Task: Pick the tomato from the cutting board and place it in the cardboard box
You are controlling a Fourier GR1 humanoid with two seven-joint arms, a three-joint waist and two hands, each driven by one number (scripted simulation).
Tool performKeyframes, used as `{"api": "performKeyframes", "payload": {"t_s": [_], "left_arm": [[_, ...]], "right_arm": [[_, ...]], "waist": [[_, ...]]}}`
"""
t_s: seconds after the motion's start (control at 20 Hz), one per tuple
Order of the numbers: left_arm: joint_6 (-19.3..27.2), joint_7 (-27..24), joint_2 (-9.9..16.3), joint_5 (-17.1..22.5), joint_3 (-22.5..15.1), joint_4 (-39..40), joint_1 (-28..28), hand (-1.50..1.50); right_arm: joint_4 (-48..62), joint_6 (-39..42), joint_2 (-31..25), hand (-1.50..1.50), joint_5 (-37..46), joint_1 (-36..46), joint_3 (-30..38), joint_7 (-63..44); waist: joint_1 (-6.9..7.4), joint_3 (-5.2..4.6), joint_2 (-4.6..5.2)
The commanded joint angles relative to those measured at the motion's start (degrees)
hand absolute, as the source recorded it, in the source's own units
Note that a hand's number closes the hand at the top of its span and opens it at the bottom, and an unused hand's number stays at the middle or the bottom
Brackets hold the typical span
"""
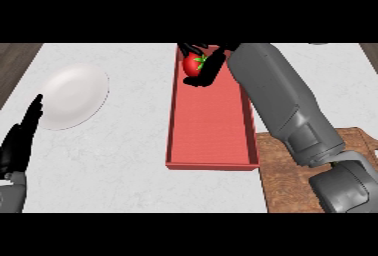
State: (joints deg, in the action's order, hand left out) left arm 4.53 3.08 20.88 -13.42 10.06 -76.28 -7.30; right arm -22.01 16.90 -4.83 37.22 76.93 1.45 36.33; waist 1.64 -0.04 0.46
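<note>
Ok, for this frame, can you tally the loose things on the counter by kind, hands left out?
Tomato: 1, held in the right hand over the far end of the box
Box, red inside: 1
White plate: 1
Wooden cutting board: 1
Total: 4
The left hand rests open at the view's left edge.
</note>
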Motion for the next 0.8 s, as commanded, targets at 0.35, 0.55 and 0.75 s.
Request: {"api": "performKeyframes", "payload": {"t_s": [0.35, 0.55, 0.75], "left_arm": [[-0.68, -0.7, -1.4, -0.61, -1.36, -0.28, -0.48, 0.0], [-0.99, -0.25, -2.64, -0.87, -2.62, -1.47, 0.13, 0.0], [-1.02, 3.4, -1.4, -1.96, -2.48, 0.47, -6.09, 0.0]], "right_arm": [[10.72, -4.69, 4.78, -1.5, -1.8, 1.64, -2.05, -9.78], [11.79, -5.04, 4.81, -1.5, -4.44, 0.84, -3.71, -8.08], [10.86, -7.49, 4.82, -1.5, -8.91, 0.58, -3.21, -5.49]], "waist": [[2.44, -0.01, 0.56], [3.19, 0.01, 0.53], [3.98, 0.03, 0.77]]}}
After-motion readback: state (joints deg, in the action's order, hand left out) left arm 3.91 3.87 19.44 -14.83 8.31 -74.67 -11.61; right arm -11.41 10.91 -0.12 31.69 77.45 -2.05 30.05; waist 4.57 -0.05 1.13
